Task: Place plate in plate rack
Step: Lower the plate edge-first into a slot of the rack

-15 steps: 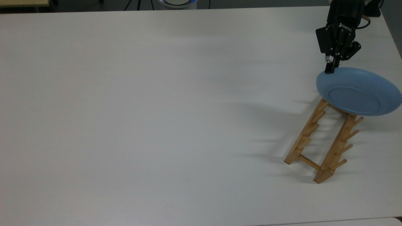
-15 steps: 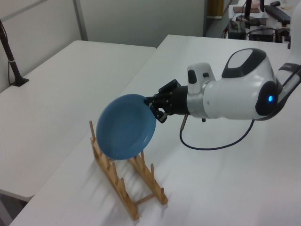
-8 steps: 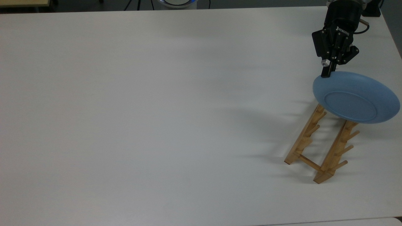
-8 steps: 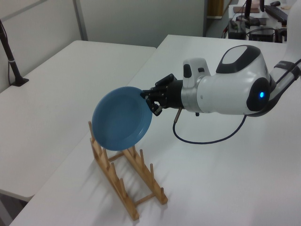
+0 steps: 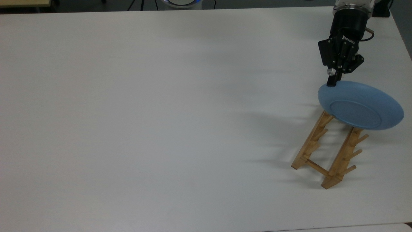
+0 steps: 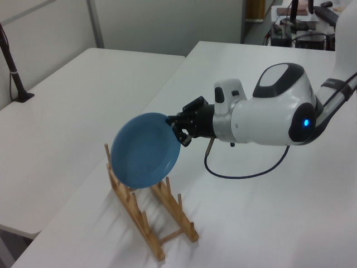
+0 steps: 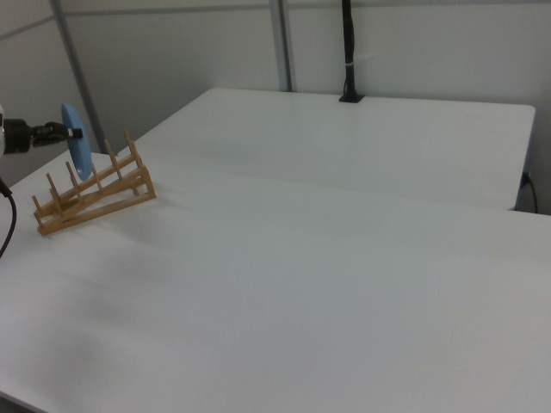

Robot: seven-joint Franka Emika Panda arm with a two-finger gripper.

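Since one second ago, the plate (image 5: 360, 105) has travelled down the top view and slightly toward the top view's left, now overlapping more of the rack's (image 5: 328, 151) upper end, and the gripper (image 5: 331, 83) has come down with it. On the white table (image 5: 161, 112), the rack stands near the top view's right edge, its two wooden rails running diagonally with pegs pointing up and to the top view's right. Above its far end the plate is held clear of the table, tilted steeply on edge. Further up and slightly to the top view's left, the black gripper is clamped on the plate's upper-left rim, jaws nearly closed with only the rim between them. Left view: the rack (image 6: 148, 215) sits at lower left, the plate (image 6: 144, 157) hangs just above its far pegs, hollow face toward the camera, its lower edge hiding the tops of two or three pegs; whether it touches them cannot be told. To the left view's right, the gripper (image 6: 177, 129) pinches the rim, followed by the white arm (image 6: 268, 114). Right view: the rack (image 7: 90, 194) stands at the left, the plate (image 7: 74, 151) is seen nearly edge-on over it, and the gripper (image 7: 69, 133) meets it from the left edge.
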